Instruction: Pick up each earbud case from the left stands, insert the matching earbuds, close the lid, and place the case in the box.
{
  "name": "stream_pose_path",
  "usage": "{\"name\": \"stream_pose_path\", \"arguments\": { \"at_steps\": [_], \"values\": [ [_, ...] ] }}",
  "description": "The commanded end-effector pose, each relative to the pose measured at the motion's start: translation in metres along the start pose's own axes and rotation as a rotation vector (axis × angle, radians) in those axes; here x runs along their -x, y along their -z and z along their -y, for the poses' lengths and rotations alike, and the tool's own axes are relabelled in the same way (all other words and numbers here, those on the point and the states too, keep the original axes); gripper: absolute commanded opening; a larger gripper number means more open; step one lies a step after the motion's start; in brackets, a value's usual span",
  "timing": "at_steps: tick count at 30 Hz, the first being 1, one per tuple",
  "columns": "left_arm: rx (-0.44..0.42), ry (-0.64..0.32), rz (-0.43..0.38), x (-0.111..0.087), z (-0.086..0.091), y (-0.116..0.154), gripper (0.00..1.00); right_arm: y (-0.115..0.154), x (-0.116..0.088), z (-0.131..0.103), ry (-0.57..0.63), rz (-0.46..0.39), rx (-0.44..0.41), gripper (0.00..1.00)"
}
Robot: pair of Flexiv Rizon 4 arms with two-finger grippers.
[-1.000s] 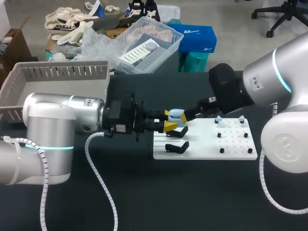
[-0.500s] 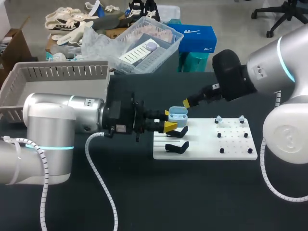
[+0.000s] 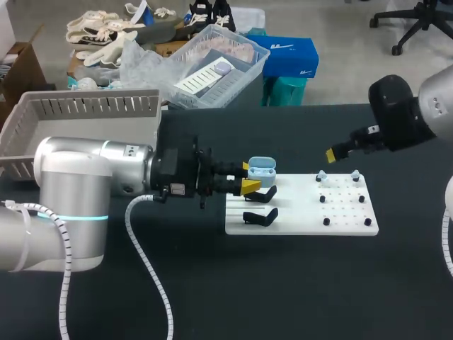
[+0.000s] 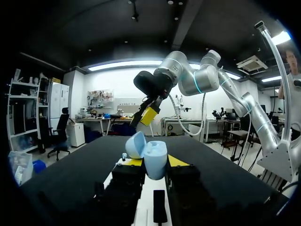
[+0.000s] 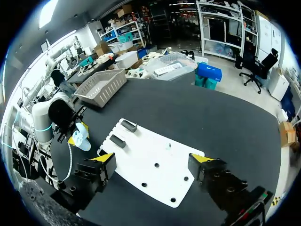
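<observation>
My left gripper is shut on a light blue earbud case whose lid stands open, held just above the black stands at the left end of the white board. In the left wrist view the case sits upright between the yellow fingertips, lid tipped back. Two pale blue earbuds rest on pegs at the board's far edge. My right gripper hangs open above the board's far right part; in its own view the right gripper spans the board with nothing between its fingers.
A grey slotted basket stands at the table's back left, also seen as the basket past the board. A second black stand lies nearer the front edge. Several black pegs dot the board's right half.
My right gripper has drawn back from the open case, moving right and away over the board. The left gripper has kept still with the case.
</observation>
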State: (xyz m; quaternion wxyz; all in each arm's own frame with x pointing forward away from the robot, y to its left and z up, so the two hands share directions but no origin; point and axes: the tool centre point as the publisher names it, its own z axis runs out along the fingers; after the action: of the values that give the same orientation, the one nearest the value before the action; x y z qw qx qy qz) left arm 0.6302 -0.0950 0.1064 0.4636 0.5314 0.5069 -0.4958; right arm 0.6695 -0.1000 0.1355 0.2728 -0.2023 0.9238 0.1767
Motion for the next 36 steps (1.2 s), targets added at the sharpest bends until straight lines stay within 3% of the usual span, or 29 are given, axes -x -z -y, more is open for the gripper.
{"name": "stream_pose_path", "arguments": {
  "at_steps": [1,9,18,26,33,35,36],
  "values": [
    [0.001,0.000,-0.001,0.000,0.000,0.000,0.00,0.007,-0.006,0.011,0.007,-0.038,-0.417,1.00],
    [0.001,0.000,-0.001,0.000,0.000,0.000,0.00,-0.007,-0.016,0.037,0.012,-0.127,-0.505,1.00],
    [0.001,0.000,-0.001,0.000,0.000,0.000,0.00,-0.024,-0.022,0.048,0.025,-0.197,-0.543,1.00],
    [0.001,0.000,-0.001,0.000,0.000,0.000,0.00,-0.050,-0.024,0.067,0.023,-0.291,-0.641,1.00],
    [0.001,0.000,-0.001,0.000,0.000,0.000,0.00,-0.065,-0.024,0.077,0.014,-0.326,-0.658,0.98],
    [0.001,0.000,-0.001,0.000,0.000,0.000,0.00,-0.069,-0.025,0.079,0.012,-0.335,-0.656,0.67],
    [0.001,0.000,-0.001,0.000,0.000,0.000,0.00,-0.071,-0.025,0.079,0.011,-0.339,-0.655,0.57]
  ]
}}
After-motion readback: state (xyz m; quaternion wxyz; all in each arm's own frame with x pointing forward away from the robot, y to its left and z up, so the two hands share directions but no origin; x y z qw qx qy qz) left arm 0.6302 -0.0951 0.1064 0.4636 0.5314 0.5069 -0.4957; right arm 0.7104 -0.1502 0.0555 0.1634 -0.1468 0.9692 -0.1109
